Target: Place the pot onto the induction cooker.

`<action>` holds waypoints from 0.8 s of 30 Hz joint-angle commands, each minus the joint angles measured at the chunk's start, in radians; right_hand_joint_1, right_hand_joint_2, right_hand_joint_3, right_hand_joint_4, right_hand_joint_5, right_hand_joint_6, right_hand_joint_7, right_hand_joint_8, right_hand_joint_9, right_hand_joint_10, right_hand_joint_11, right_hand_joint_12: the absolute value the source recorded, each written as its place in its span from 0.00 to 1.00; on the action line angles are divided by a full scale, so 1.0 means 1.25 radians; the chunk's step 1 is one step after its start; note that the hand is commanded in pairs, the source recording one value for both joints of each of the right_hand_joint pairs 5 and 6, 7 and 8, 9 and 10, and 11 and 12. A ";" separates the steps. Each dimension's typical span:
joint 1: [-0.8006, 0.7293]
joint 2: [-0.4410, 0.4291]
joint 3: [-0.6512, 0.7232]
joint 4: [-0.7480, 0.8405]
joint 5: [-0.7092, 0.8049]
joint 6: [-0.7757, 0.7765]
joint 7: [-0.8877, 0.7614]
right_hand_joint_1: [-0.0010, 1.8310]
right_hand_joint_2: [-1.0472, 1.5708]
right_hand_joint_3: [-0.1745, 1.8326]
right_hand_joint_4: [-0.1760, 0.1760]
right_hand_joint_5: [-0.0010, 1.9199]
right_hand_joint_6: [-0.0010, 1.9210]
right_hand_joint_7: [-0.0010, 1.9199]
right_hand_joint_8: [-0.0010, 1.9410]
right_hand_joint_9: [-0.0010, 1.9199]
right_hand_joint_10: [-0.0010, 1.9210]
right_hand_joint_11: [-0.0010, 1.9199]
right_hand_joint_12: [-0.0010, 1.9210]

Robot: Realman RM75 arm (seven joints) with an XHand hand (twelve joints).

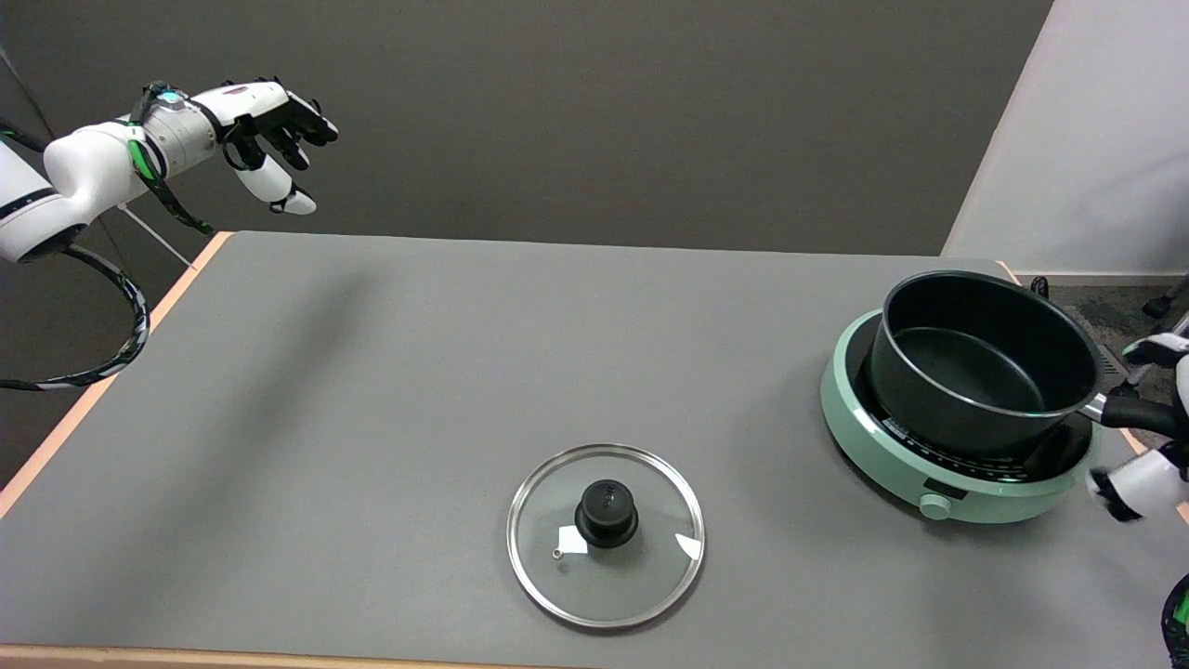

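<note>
While gripped by hand [1155, 423], pot [985, 362] motionless.

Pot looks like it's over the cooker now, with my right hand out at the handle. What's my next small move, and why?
Probably open the right hand and ease it off the handle. The pot already appears to sit on the induction cooker, roughly within its dark top. The hand is cut off at the picture's edge, so whether it grips the handle cannot be told. Withdraw slowly so that the pot is not dragged.
</note>
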State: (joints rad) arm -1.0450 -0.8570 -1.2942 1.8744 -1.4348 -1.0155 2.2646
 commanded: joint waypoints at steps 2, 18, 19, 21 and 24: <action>-0.004 -0.004 -0.012 -0.001 -0.005 -0.001 0.000 0.56 0.16 0.57 0.31 0.26 0.26 0.26 0.26 0.26 0.26 0.26 0.26; -0.013 -0.019 -0.012 -0.001 -0.106 -0.088 -0.001 0.50 0.12 0.37 0.00 0.01 0.00 0.01 0.00 0.01 0.00 0.01 0.00; -0.013 -0.019 -0.012 -0.001 -0.118 -0.096 -0.001 0.50 0.12 0.35 0.00 0.00 0.00 0.00 0.00 0.00 0.00 0.00 0.00; -0.015 -0.019 -0.012 -0.001 -0.144 -0.111 -0.001 0.48 0.13 0.27 0.00 0.00 0.00 0.00 0.00 0.00 0.00 0.00 0.00; -0.016 -0.021 -0.012 0.001 -0.186 -0.129 -0.001 0.47 0.14 0.26 0.00 0.00 0.00 0.00 0.00 0.00 0.00 0.00 0.00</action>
State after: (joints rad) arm -1.0560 -0.8712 -1.3073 1.8737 -1.5017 -1.0671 2.2649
